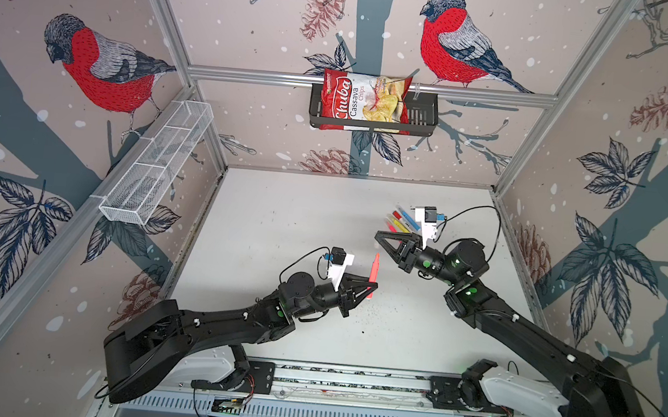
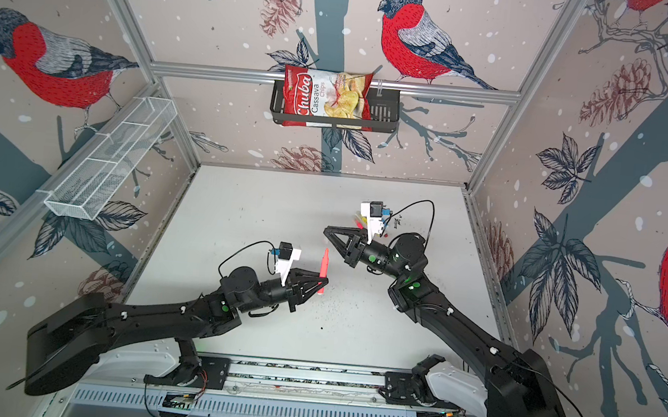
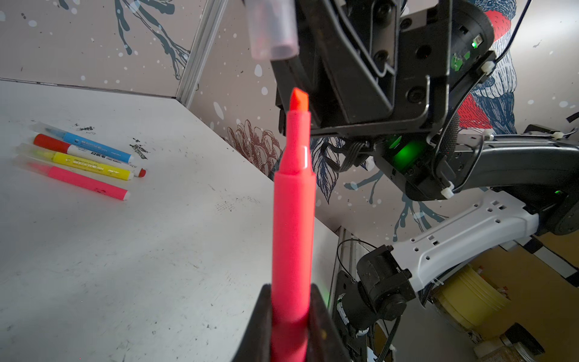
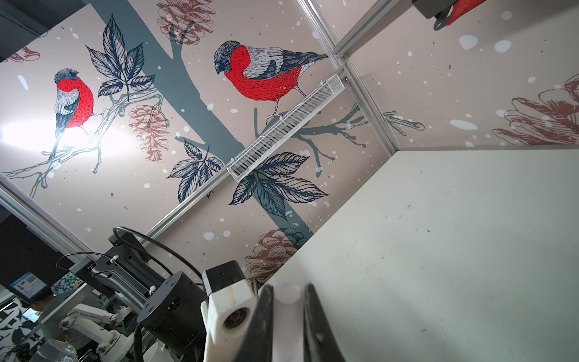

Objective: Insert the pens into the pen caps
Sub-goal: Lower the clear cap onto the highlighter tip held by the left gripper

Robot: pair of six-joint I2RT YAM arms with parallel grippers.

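Left of centre in a top view, our left gripper (image 1: 374, 286) is clamped on a pink pen (image 1: 375, 268) that stands upright with its tip bare. Just right of it, our right gripper (image 1: 380, 235) pinches a clear cap (image 3: 273, 31), which is near the tip but apart from it, not yet on. Farther right on the table (image 1: 301, 223) lie four pens (image 1: 402, 222) side by side; they look capped. We judge four done and one left: seating this cap.

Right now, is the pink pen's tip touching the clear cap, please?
Apart: the left wrist view shows a gap between the pink pen's tip and the cap.
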